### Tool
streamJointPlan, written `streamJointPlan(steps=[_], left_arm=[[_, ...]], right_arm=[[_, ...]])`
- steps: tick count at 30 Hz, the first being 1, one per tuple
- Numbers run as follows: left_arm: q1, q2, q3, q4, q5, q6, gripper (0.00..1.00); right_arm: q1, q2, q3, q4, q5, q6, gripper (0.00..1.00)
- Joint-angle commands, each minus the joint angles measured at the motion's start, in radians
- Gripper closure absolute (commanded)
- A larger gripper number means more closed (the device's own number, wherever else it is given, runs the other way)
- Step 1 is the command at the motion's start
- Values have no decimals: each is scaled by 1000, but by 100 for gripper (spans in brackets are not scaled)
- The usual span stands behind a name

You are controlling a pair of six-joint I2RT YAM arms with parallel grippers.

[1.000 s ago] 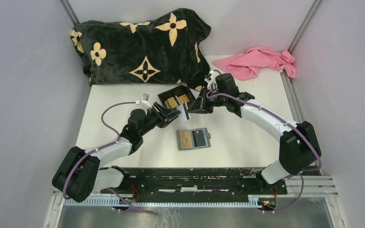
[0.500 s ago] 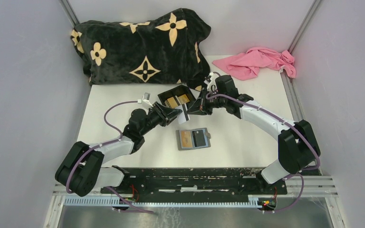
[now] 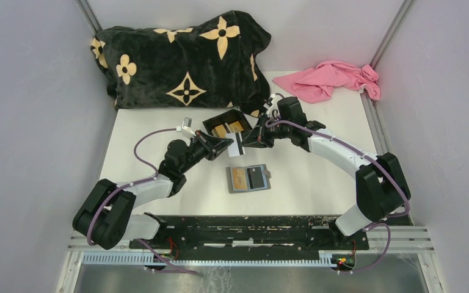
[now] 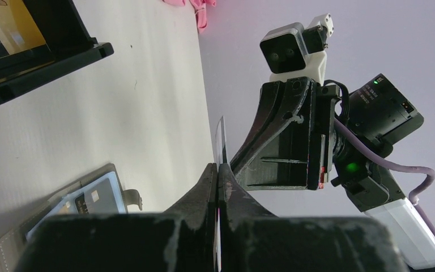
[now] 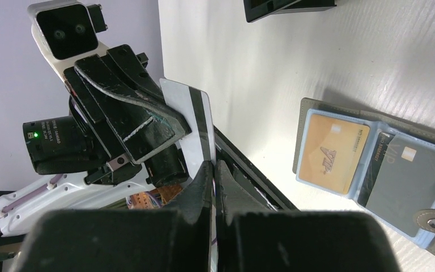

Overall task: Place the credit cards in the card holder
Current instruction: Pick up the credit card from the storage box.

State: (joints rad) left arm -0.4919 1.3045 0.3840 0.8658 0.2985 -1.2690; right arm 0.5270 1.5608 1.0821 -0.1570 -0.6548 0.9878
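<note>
Card number three, the striped card (image 3: 237,146), is up in the air right now, white with a black band, standing on edge between the two arms. Left gripper (image 3: 228,145) is clamped tight on one side of it; its own camera shows the card edge-on, pinched flat between the fingers (image 4: 207,184). Right gripper (image 3: 245,141) has the opposite side, jaws squeezed down to a sliver on that same striped card. So both tools hold one card, nose to nose, over the table (image 3: 317,177), and it looks to hang clear of the surface, though the overhead angle makes that hard to call. It sits between the box (image 4: 45,73) at the back and the wallet (image 5: 430,237) nearer the arms. Wallet lies open and flat, a gold card (image 5: 331,152) in its left pocket and a dark card (image 5: 408,181) in its right, clasp tab sticking out on the right.
</note>
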Motion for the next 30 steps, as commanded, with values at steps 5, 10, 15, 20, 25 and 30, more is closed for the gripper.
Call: streamJointPlan(steps=[5,10,15,20,25,30], left_arm=[[-11,28,10,82,72,-31,97],[-11,43,17,103,78,-46,97],[-11,75,19,162,87,-83,97],[-13,93,20,187,90,-101,97],[-28,103,26,198,87,-107,97],[-43,103,16,203,70,-122,97]], right_arm=[[14,25,31,92,-59,30,94],[13,40,31,111,-70,44,90],[14,50,24,136,-80,58,87],[13,59,10,178,-88,86,85],[14,68,-13,247,-96,125,83],[13,72,-26,289,-90,144,81]])
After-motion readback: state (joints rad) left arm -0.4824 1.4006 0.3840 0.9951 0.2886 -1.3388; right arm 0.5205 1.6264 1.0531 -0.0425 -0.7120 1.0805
